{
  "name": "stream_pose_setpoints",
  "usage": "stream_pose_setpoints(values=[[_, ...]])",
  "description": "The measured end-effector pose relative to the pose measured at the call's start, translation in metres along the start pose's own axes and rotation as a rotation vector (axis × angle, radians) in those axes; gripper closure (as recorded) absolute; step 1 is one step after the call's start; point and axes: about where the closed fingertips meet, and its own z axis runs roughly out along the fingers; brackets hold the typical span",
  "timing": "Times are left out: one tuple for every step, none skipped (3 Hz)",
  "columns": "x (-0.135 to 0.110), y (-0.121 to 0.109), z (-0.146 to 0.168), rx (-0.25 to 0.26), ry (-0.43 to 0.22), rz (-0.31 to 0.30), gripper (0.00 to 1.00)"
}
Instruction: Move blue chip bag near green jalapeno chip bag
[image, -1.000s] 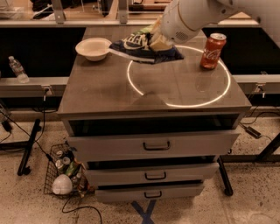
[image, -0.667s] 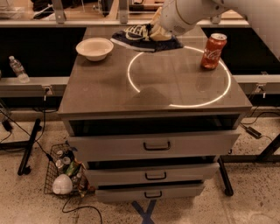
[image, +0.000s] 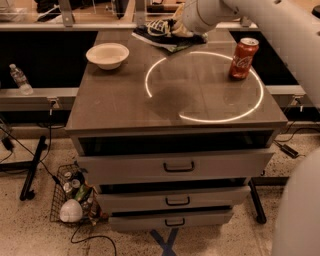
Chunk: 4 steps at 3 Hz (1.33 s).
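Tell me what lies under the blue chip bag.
A greenish strip, apparently the green jalapeno chip bag, shows at the near-right edge of the blue chip bag. The rest is hidden by it and by the gripper over it.

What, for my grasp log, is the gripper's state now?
Gripper: at the crinkled dark blue foil chip bag, far edge of table; cannot be told.

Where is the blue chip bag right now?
In the camera view, the blue chip bag is at the far edge of the cabinet top, right of the white bowl, with the gripper at its right end.
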Motion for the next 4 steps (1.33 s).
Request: stream_pose_setpoints(values=[[0.022, -0.014, 0.02, 0.044, 0.012, 0.018, 1.0], [0.046, -0.02, 0.041, 0.06, 0.034, 0.056, 1.0], [0.072, -0.019, 0.066, 0.044, 0.075, 0.097, 0.83], [0.095, -0.013, 0.09, 0.017, 0.104, 0.16, 0.51]])
